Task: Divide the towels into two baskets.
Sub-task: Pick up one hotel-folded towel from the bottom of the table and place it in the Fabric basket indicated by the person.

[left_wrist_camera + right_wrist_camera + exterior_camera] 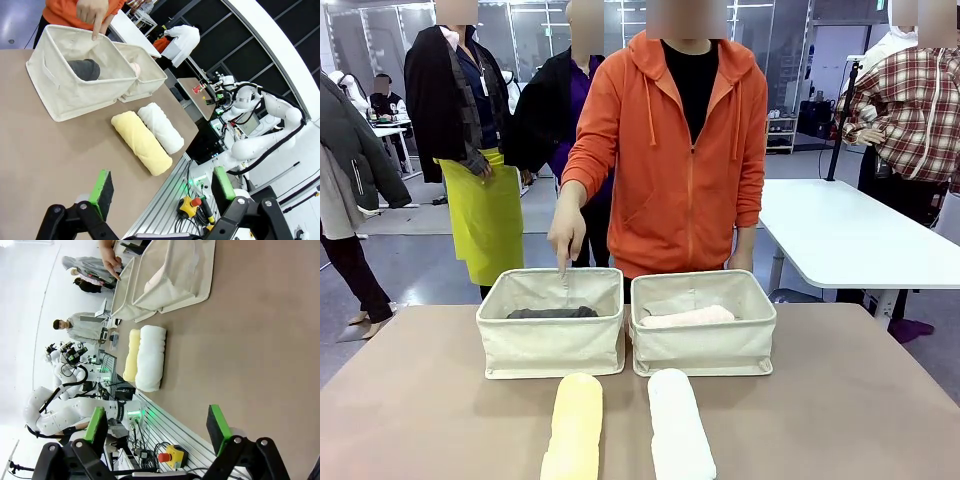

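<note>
Towels: yellow towel (575,425) and white towel (680,435) side by side on near counter (420,400); grey towel (552,313) in left basket (550,350); pink towel (686,317) in right basket (705,350) | Handling: likely soft, light, squashy; pinch mid-roll | left claw (162,186), right claw (156,424): wide, empty

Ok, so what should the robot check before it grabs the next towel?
1. Left gripper open and empty: ok.
2. Right gripper open and empty: ok.
3. Yellow towel and white towel lying free on the table, side by side: ok.
4. Room in both baskets: ok. The left basket holds the dark grey towel, and the right basket holds the pink towel.
5. Left basket free of hands: not ok. The person's hand points at its far rim.
6. Which towel the person means: cannot tell.
</note>
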Controlling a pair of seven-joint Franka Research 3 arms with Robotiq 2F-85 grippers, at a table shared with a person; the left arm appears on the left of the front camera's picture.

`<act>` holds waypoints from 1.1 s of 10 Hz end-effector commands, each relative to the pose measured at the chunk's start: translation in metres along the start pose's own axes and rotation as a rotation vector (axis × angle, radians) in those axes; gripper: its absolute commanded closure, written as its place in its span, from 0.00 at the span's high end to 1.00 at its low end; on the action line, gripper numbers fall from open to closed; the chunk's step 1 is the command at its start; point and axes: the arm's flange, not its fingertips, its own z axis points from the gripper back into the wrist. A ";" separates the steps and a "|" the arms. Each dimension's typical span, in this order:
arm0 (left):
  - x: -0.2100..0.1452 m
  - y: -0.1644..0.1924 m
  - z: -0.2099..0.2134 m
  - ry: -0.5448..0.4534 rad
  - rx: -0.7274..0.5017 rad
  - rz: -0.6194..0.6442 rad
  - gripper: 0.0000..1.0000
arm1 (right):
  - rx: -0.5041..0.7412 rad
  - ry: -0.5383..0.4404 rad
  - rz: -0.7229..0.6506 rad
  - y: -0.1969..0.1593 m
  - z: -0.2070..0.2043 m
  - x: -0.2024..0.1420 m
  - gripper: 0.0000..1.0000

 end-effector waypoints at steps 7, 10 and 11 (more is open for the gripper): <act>0.010 -0.011 -0.022 0.081 -0.037 -0.008 1.00 | 0.007 0.001 0.001 0.001 -0.001 0.001 1.00; 0.028 -0.028 -0.120 0.392 -0.016 0.049 1.00 | 0.007 0.001 0.001 0.001 -0.001 0.001 1.00; 0.033 -0.036 -0.147 0.436 -0.015 0.053 1.00 | 0.007 0.001 0.001 0.001 -0.001 0.001 1.00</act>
